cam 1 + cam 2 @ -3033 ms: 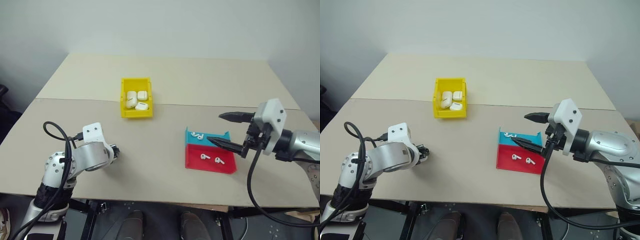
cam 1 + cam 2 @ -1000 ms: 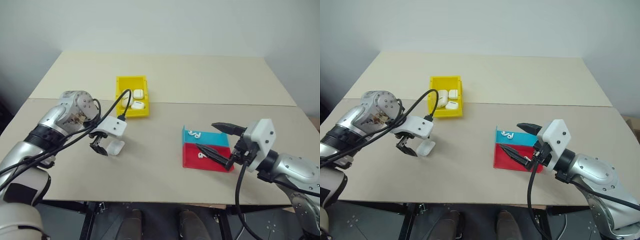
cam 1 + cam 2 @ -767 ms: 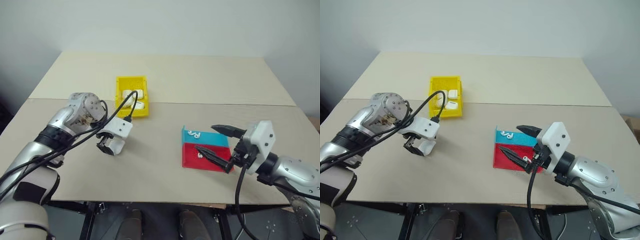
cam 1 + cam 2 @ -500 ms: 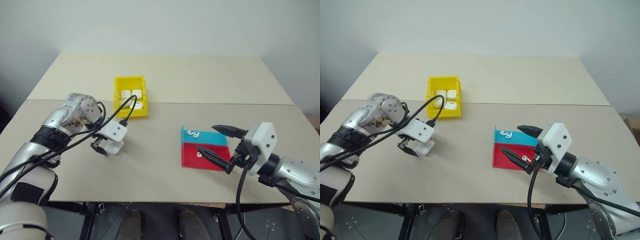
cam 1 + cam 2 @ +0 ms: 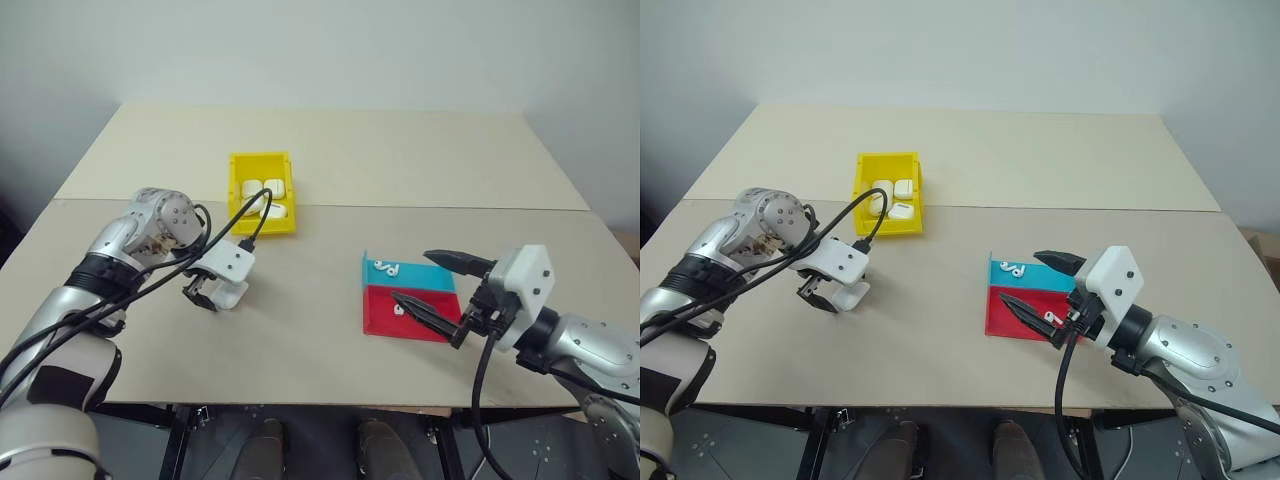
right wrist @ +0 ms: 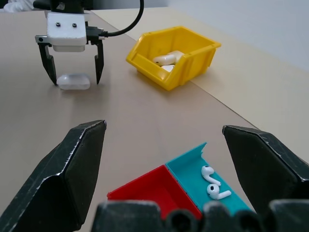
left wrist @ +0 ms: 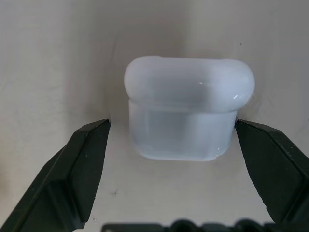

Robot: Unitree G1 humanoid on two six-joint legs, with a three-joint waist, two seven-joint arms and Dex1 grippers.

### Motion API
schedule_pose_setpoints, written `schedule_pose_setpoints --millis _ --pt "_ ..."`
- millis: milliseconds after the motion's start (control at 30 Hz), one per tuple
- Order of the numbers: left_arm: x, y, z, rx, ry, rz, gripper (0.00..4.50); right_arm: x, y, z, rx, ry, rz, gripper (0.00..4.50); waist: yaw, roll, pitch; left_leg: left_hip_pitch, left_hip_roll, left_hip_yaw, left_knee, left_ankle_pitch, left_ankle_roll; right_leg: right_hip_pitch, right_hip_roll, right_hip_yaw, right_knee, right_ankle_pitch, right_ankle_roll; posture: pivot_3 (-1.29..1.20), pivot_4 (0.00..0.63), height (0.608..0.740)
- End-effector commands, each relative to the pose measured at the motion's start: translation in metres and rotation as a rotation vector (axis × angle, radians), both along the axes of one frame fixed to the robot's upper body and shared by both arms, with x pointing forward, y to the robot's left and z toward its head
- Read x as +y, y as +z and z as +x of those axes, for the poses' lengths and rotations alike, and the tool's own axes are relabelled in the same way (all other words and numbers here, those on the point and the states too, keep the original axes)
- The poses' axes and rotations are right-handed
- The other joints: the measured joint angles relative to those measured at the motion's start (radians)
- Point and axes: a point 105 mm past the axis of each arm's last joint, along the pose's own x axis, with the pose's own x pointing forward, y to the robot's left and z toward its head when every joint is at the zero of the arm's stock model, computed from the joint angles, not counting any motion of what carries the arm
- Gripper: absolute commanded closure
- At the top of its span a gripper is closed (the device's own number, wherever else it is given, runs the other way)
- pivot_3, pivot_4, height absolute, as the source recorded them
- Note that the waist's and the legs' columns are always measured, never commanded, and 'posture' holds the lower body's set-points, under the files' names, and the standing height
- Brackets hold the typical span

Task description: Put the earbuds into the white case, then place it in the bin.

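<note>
The white case lies shut on the table, also seen from the right wrist as case. My left gripper points down over it, open, one finger on each side and neither touching it. Two earbuds lie in the teal half of the tray and two earbuds lie in the red half. My right gripper hangs open and level just above the tray, holding nothing. The yellow bin stands beyond the left gripper, near the table's middle seam.
The bin holds a few other white cases. The red and teal tray sits right of centre near the front edge. A black cable loops from my left wrist towards the bin. The table's far half is open.
Three seconds ago my left gripper was low at the table's front left. It has swung in beside the case and now straddles it. My right gripper stays open over the tray.
</note>
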Motion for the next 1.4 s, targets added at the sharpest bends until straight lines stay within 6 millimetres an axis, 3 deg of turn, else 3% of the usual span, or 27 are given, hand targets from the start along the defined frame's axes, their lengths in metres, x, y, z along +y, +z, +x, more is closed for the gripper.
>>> schedule_pose_setpoints --millis 33,133,267,433,500,700,767,833,967,1067,1167,1300,1400 --pt "0.004 0.002 -0.001 -0.003 0.005 0.019 0.03 0.004 0.013 -0.008 -0.059 0.027 0.012 0.0 0.0 0.0 0.0 0.0 0.0 0.0 0.0 0.0 0.0 0.0 0.0 0.0 0.0 0.0 0.0 0.0 0.15 0.74" --pt "0.006 -0.001 -0.002 -0.009 -0.001 0.044 0.56 0.004 0.013 -0.009 -0.06 0.025 0.013 0.0 -0.001 0.0 0.0 0.0 0.0 0.0 0.0 0.0 0.0 0.0 0.0 0.0 0.0 0.0 0.0 0.0 0.15 0.74" --pt "0.003 -0.002 -0.001 -0.017 0.025 0.011 1.69 0.004 0.014 -0.01 -0.056 0.024 0.017 0.0 0.0 0.003 -0.002 0.002 0.0 0.0 0.0 0.0 0.0 0.002 0.0 0.0 0.001 0.0 0.0 0.0 0.15 0.74" --pt "0.006 0.017 0.001 -0.08 0.104 -0.188 1.72 0.003 0.012 -0.01 -0.046 0.024 0.02 0.0 0.001 0.005 -0.003 0.002 0.0 0.0 0.0 0.0 0.0 0.002 0.0 0.0 0.001 0.0 0.0 0.0 0.15 0.74" --pt "0.004 0.032 0.005 -0.11 0.172 -0.311 1.72 0.0 0.011 -0.009 -0.043 0.021 0.019 0.0 0.002 0.005 -0.003 0.001 0.0 -0.001 0.001 0.0 0.0 0.001 0.0 0.0 0.001 0.0 0.0 0.0 0.15 0.74" --pt "-0.02 0.102 0.009 -0.219 0.364 -0.998 1.72 -0.009 0.018 0.0 -0.059 0.007 -0.001 0.0 0.002 0.005 -0.003 0.0 0.0 -0.004 0.001 0.0 0.0 0.001 -0.001 -0.001 0.0 0.0 0.0 0.0 0.15 0.74" --pt "-0.031 0.123 0.01 -0.297 0.434 -1.316 1.72 -0.014 0.022 0.006 -0.06 0.005 -0.034 0.0 0.001 0.008 -0.005 0.001 0.001 -0.006 0.001 0.0 0.0 0.001 0.0 0.0 0.001 0.0 0.0 0.0 0.15 0.74" --pt "-0.045 0.125 0.005 -0.256 0.464 -1.455 1.72 -0.019 0.023 0.012 -0.034 0.018 -0.135 0.0 0.001 0.008 -0.005 0.002 0.0 -0.008 0.001 0.0 0.0 0.002 -0.002 0.001 0.001 0.0 0.0 0.0 0.15 0.74" --pt "-0.085 0.128 -0.028 0.104 0.271 -1.659 1.72 -0.028 0.017 0.026 0.13 0.009 -0.402 0.0 0.001 0.008 -0.005 0.002 0.0 -0.008 0.002 0.0 0.0 0.002 0.0 0.0 0.002 0.002 0.0 0.0 0.15 0.74" --pt "-0.106 0.132 -0.063 0.29 0.04 -1.678 1.72 -0.029 0.016 0.028 0.23 0.053 -0.573 0.0 -0.006 0.008 -0.005 0.002 0.001 -0.007 0.001 0.0 0.0 0.001 0.0 0.001 0.001 0.002 0.0 0.0 0.15 0.74" --pt "-0.114 0.131 -0.083 0.406 -0.13 -1.696 1.72 -0.027 0.011 0.024 0.324 0.122 -0.679 0.61 -0.005 0.009 -0.005 0.002 0.001 -0.005 -0.001 0.0 0.0 0.0 0.0 0.001 0.0 0.001 -0.002 0.0 0.15 0.74" --pt "-0.122 0.126 -0.087 0.449 -0.211 -1.709 1.72 -0.027 -0.008 0.037 0.437 0.051 -0.744 1.94 -0.003 0.008 -0.005 0.002 0.001 -0.001 0.001 0.0 0.0 0.001 0.0 0.002 0.0 0.001 -0.002 0.0 0.15 0.74" --pt "-0.123 0.125 -0.086 0.437 -0.222 -1.724 1.72 -0.028 -0.016 0.04 0.512 0.013 -0.757 1.94 -0.001 0.008 -0.005 0.002 0.0 0.0 0.001 0.0 0.0 0.001 0.0 0.002 0.0 0.002 -0.002 0.0 0.15 0.74"
